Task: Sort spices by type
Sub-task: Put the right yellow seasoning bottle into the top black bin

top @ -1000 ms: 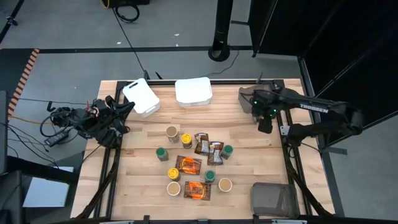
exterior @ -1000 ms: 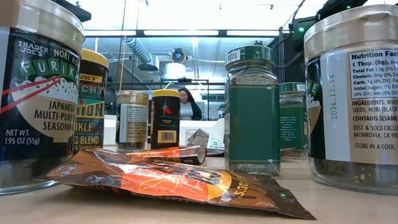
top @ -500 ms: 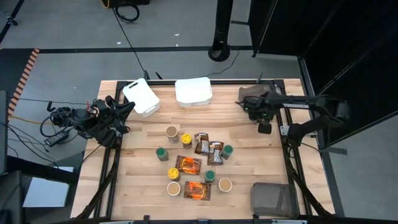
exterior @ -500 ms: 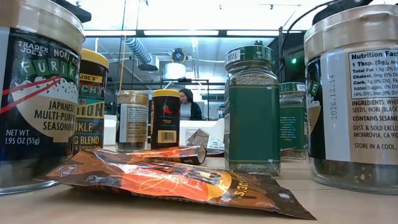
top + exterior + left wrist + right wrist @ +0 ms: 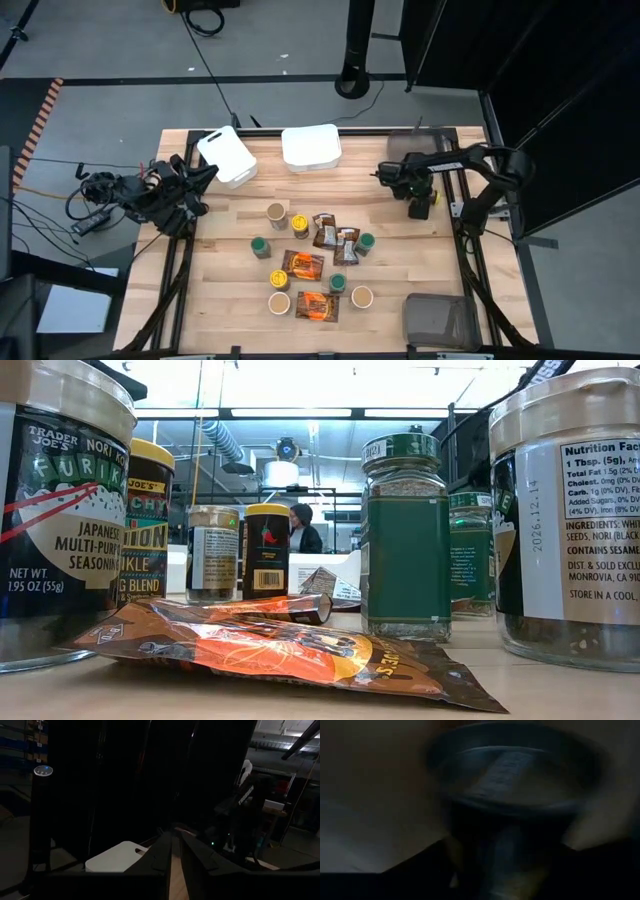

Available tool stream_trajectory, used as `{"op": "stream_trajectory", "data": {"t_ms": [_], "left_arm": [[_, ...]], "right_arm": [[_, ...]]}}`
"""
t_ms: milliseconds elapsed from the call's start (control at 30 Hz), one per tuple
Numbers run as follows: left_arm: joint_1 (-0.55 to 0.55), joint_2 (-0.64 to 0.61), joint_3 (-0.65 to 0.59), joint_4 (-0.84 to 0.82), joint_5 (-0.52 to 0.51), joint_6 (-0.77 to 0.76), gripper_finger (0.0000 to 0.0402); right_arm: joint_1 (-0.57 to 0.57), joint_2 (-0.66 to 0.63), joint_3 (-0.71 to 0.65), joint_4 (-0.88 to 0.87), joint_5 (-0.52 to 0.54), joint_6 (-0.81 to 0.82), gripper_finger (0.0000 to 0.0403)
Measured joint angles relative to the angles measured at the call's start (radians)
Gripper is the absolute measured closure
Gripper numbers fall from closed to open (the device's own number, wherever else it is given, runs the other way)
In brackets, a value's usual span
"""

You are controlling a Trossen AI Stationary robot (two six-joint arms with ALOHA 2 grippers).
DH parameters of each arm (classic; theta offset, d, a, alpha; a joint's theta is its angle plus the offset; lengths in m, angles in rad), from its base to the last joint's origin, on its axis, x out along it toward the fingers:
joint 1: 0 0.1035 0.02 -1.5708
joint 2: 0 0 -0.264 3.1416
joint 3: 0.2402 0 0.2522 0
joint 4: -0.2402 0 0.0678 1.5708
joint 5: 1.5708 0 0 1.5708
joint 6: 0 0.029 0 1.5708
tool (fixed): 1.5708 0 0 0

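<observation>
The spices stand grouped mid-table: jars with tan (image 5: 277,211), yellow (image 5: 299,221) and green (image 5: 366,242) lids, and flat orange-brown packets (image 5: 303,265). In the low view a packet (image 5: 270,650) lies in front of a green jar (image 5: 406,540). My right gripper (image 5: 416,198) points steeply down at the table's right side, around a jar. A round jar (image 5: 510,795), blurred, fills the right wrist view. My left gripper (image 5: 175,855) is shut, holds nothing, and waits folded back at the left edge (image 5: 165,195).
Two white tubs (image 5: 228,157) (image 5: 311,146) stand at the far edge. A grey-brown bin (image 5: 440,320) sits at the near right corner, and another (image 5: 412,142) at the far right behind my right arm. Bare wood lies left of the spices. A person (image 5: 303,528) sits beyond the table.
My right arm has folded in from the right, and its gripper has gone down toward the table and tipped more steeply downward. The spices have not moved.
</observation>
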Motion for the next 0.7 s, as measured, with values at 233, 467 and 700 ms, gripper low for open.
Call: {"op": "stream_trajectory", "data": {"t_ms": [233, 467, 700], "left_arm": [[0.000, 0.000, 0.000, -0.001, 0.000, 0.003, 0.0361], [0.000, 0.000, 0.000, -0.001, 0.000, 0.004, 0.0361], [0.000, 0.000, 0.000, -0.005, 0.000, 0.006, 0.0361]], "right_arm": [[0.062, -0.018, 0.035, -0.085, -0.038, 0.116, 0.0208], [0.153, -0.022, 0.186, -0.283, -0.028, 0.152, 0.0208], [0.265, -0.008, 0.341, -0.516, 0.147, 0.104, 0.0208]]}}
